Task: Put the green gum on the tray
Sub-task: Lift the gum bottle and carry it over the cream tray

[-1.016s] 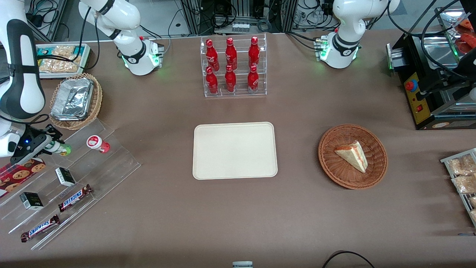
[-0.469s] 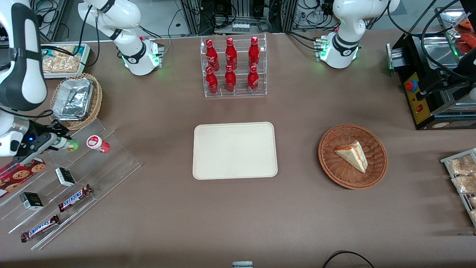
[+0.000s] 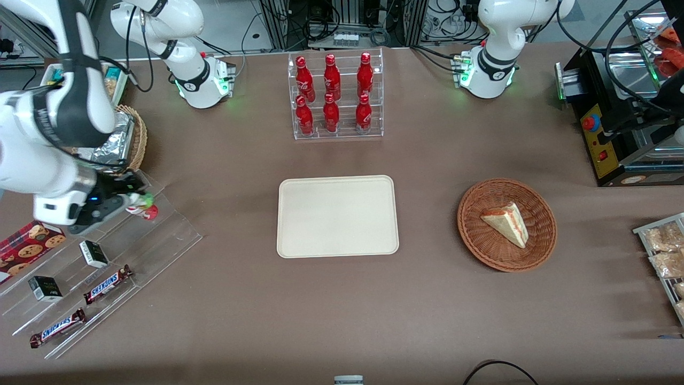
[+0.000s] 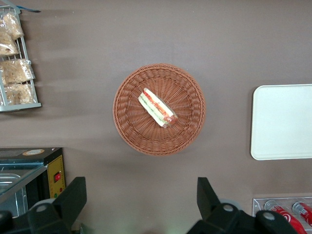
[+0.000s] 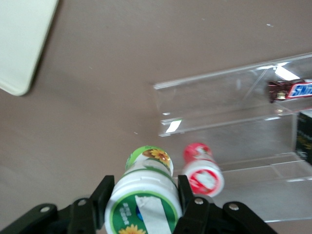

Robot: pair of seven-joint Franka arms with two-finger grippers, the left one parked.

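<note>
My right gripper (image 3: 136, 199) is shut on the green gum (image 3: 142, 199), a green canister with a white lid, and holds it in the air above the clear stepped stand (image 3: 165, 235). In the right wrist view the green gum (image 5: 144, 195) sits between my black fingers (image 5: 103, 192), lid end toward the camera. The red canister (image 3: 149, 213) lies on the stand just under the gripper, and it also shows in the right wrist view (image 5: 203, 171). The cream tray (image 3: 336, 216) lies flat at the table's middle, well apart from the gripper, and one corner shows in the right wrist view (image 5: 22, 46).
The stand also holds two Snickers bars (image 3: 108, 284) and small dark boxes (image 3: 93, 253). A cookie box (image 3: 26, 241) lies beside it. A wicker basket with a foil container (image 3: 115, 141), a rack of red bottles (image 3: 334, 96) and a basket with a sandwich (image 3: 506, 224) stand around the tray.
My gripper has carried the green gum up off the stand and sideways toward the tray; it now hangs over the red canister, which has not moved.
</note>
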